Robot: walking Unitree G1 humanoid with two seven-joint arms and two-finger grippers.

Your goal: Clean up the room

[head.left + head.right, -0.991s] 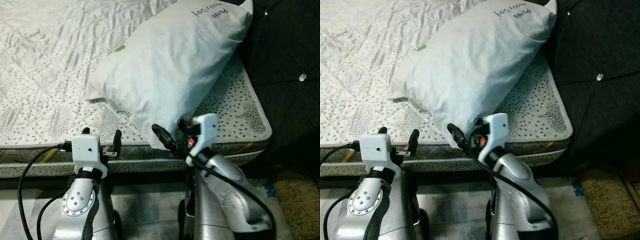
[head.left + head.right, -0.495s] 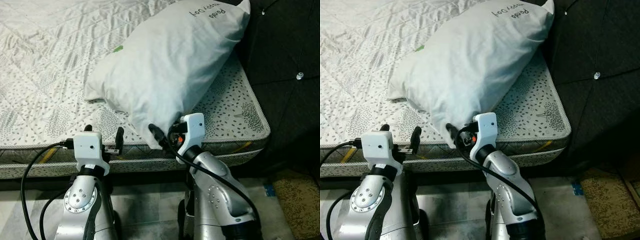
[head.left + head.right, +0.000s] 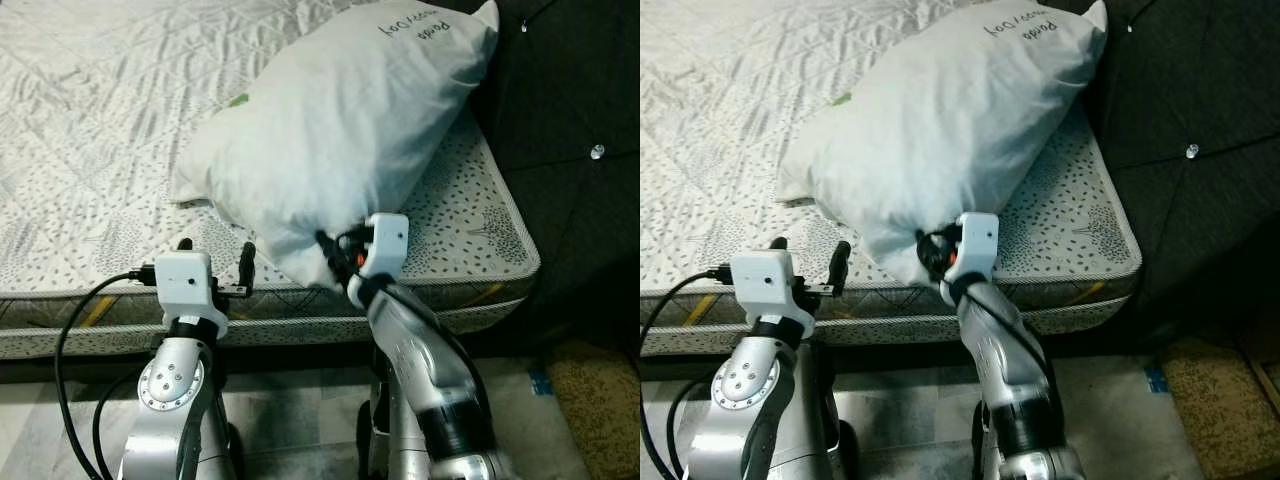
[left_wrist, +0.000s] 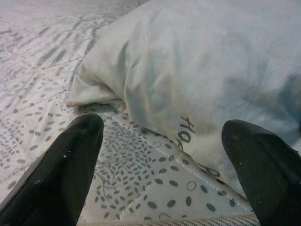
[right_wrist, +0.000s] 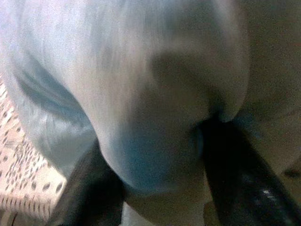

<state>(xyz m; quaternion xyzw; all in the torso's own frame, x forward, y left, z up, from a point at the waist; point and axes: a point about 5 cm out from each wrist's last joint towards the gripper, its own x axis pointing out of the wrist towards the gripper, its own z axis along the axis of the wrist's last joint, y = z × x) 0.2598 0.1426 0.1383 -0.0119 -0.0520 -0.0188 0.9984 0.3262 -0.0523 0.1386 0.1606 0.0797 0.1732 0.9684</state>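
At mattress (image 3: 470, 225) edge, right hand (image 3: 335, 255) pinches pillow (image 3: 340, 120) corner.

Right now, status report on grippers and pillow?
Right gripper pinching pillow corner at mattress edge. Left gripper open, short of pillow. Nothing blocking.

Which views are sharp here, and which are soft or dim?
Both eye views: evenly lit and sharp; the print on the pillow is legible. Left wrist view: mattress crisp, fingers soft. Right wrist view: blurred and shadowed, pillow fabric bulging between the right gripper's fingers.
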